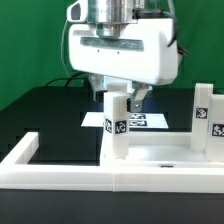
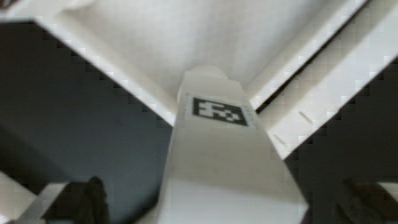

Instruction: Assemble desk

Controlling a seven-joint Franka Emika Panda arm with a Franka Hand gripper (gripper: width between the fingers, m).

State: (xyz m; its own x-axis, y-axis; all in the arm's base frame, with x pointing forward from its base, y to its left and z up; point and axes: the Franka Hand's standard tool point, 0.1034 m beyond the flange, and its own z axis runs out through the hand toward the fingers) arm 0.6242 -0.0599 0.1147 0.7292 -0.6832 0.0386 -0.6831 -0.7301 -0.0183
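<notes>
The white desk tabletop [image 1: 160, 156] lies flat at the front of the exterior view. One white leg [image 1: 117, 128] with a square tag stands upright at its near left corner, and a second tagged leg [image 1: 204, 120] stands at its right end. My gripper [image 1: 122, 98] hangs over the left leg with a finger on each side of its top. In the wrist view the leg [image 2: 222, 130] runs up between the dark fingers [image 2: 75, 200], with a gap on both sides, and the tabletop [image 2: 214, 30] lies beyond it. The gripper [image 2: 222, 205] is open.
The long white rim [image 1: 22, 156] frames the black table surface along the front and the exterior view's left. The marker board [image 1: 150, 121] lies flat behind the tabletop. A green backdrop stands at the back.
</notes>
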